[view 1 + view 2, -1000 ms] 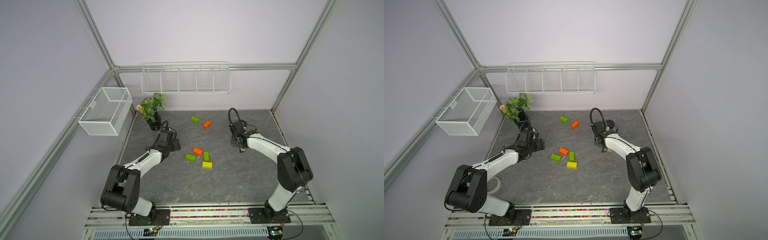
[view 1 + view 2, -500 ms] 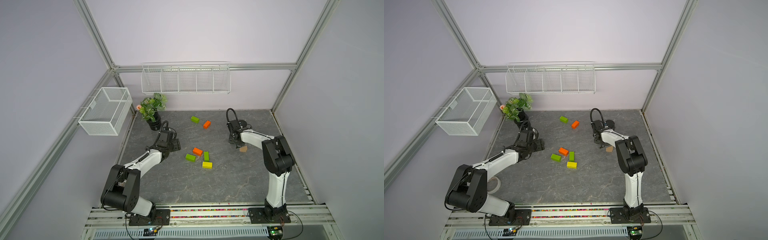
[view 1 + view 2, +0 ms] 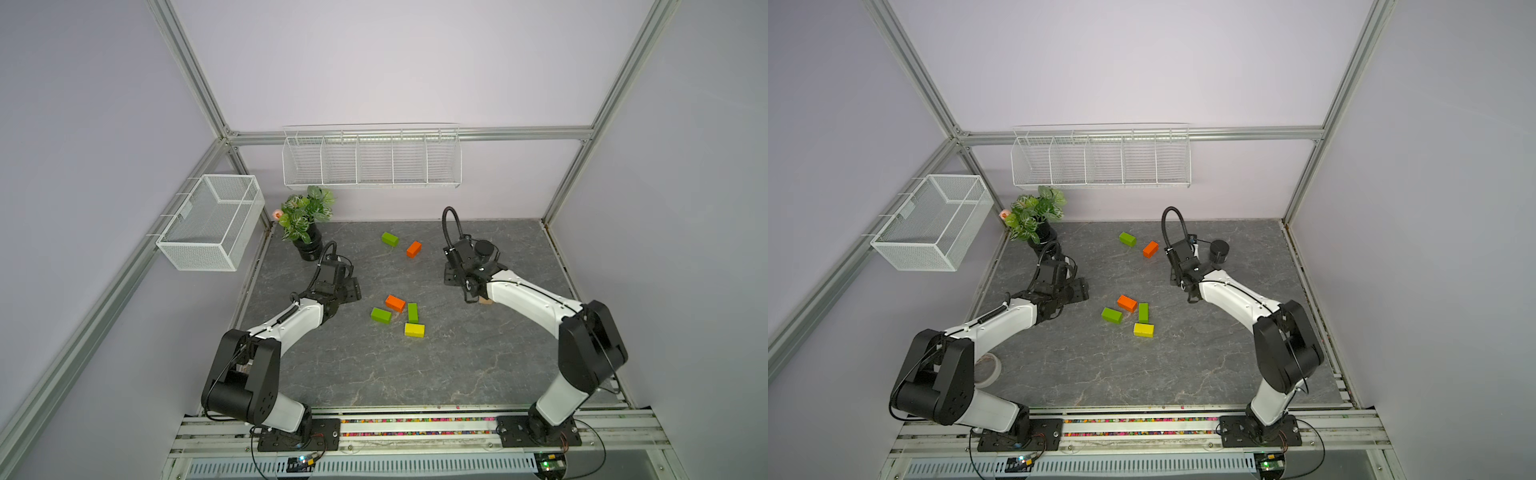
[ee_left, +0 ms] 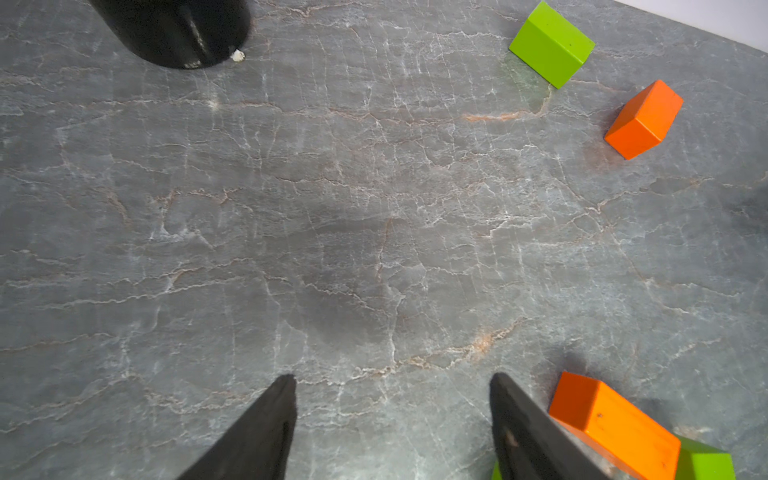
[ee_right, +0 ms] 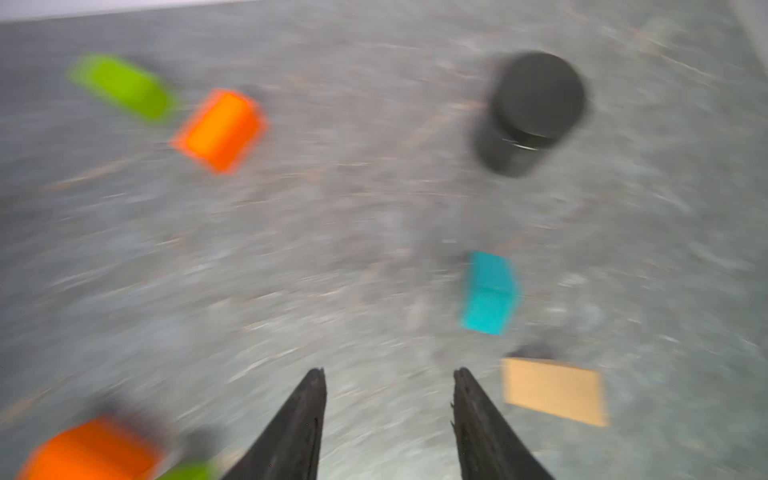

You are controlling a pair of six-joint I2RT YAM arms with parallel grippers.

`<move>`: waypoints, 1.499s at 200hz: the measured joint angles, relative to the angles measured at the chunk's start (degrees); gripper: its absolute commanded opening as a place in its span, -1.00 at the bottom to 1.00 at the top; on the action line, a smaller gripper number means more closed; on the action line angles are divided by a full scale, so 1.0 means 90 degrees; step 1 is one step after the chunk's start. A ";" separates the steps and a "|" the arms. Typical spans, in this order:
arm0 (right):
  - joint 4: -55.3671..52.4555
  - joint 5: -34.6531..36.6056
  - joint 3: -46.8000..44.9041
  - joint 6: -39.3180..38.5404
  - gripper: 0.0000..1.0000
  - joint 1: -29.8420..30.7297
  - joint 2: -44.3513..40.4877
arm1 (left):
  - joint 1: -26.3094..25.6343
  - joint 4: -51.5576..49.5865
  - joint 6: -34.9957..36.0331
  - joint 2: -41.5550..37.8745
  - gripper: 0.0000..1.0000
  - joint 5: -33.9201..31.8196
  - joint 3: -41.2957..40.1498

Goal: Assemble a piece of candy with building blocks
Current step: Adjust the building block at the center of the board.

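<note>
Grey tabletop (image 3: 415,374) holds scattered green, orange and yellow building blocks (image 3: 395,303).

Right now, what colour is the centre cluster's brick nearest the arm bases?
Yellow: the brick shows best in a top view.

The left arm (image 3: 291,320) is stretched forward from its base, with the elbow bent and the forearm angled inward. The left end effector (image 4: 392,380) is held low, its jaws spread wide, and nothing is gripped between the black fingers (image 4: 266,419). The right arm (image 3: 528,297) is likewise extended forward and inward, with its wrist turned downward. The right end effector (image 5: 388,374) is seen with jaws parted and nothing held, though its wrist view is smeared by blur.
</note>
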 measured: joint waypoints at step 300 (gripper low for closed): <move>0.0296 -0.2730 -0.0097 -0.0510 -0.39 0.1086 0.1608 | 0.0000 0.0051 -0.0090 -0.0092 0.49 -0.0381 -0.0097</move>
